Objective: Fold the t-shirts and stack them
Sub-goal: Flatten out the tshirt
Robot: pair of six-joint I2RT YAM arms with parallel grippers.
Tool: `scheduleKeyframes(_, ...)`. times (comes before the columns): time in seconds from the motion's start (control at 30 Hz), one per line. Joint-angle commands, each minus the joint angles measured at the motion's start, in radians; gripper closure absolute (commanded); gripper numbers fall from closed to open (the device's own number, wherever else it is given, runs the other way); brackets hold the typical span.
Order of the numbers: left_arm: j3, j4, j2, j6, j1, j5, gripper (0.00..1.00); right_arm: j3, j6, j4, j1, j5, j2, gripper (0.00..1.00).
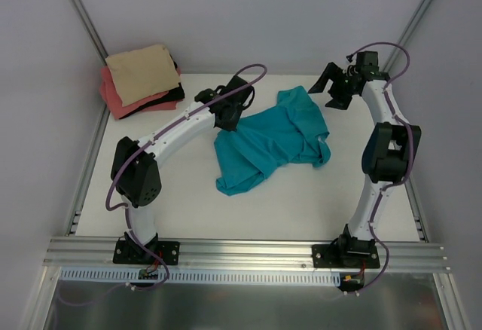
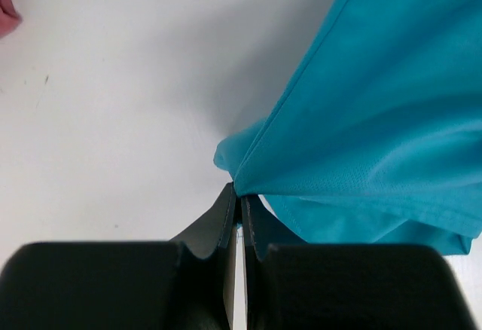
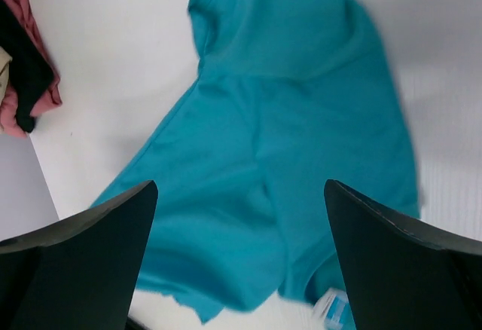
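Observation:
A crumpled teal t-shirt (image 1: 271, 145) lies in the middle of the white table (image 1: 181, 209). My left gripper (image 1: 230, 119) is at its left edge, shut on a pinched fold of the teal cloth (image 2: 239, 193); the shirt (image 2: 376, 119) fans out to the right of the fingers. My right gripper (image 1: 335, 89) hovers open off the shirt's far right corner, looking down on the teal t-shirt (image 3: 301, 81) with nothing between its fingers (image 3: 241, 187). A small white neck label (image 3: 335, 307) shows near the right finger. The tan t-shirt (image 1: 141, 72) lies folded on the coral-pink one (image 1: 120, 102).
The folded stack sits in the far left corner against the wall, with a black piece of cloth (image 1: 175, 90) between its layers. Grey walls close the table on the left, back and right. An aluminium rail (image 1: 241, 251) carrying both arm bases runs along the near edge.

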Motion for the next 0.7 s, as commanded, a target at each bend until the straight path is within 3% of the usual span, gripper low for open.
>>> scheduleKeyframes(0.0,0.040,-0.139,-0.023,-0.018,-0.006,-0.025,1.00,0.129,0.059,0.025,-0.025,-0.081,0.151,0.01)
scheduleKeyframes(0.2,0.027,-0.210,-0.024,-0.089,-0.008,0.015,1.00,0.243,0.157,0.182,-0.039,-0.197,0.360,0.00)
scheduleKeyframes(0.37,0.004,-0.238,-0.037,-0.115,-0.021,0.035,1.00,0.289,0.279,0.379,-0.045,-0.271,0.463,0.01)
scheduleKeyframes(0.53,0.001,-0.259,-0.038,-0.141,-0.032,0.044,1.00,0.341,0.346,0.462,-0.050,-0.285,0.546,0.02)
scheduleKeyframes(0.67,0.015,-0.270,-0.037,-0.146,-0.034,0.038,1.00,0.282,0.413,0.494,-0.047,-0.345,0.544,0.42)
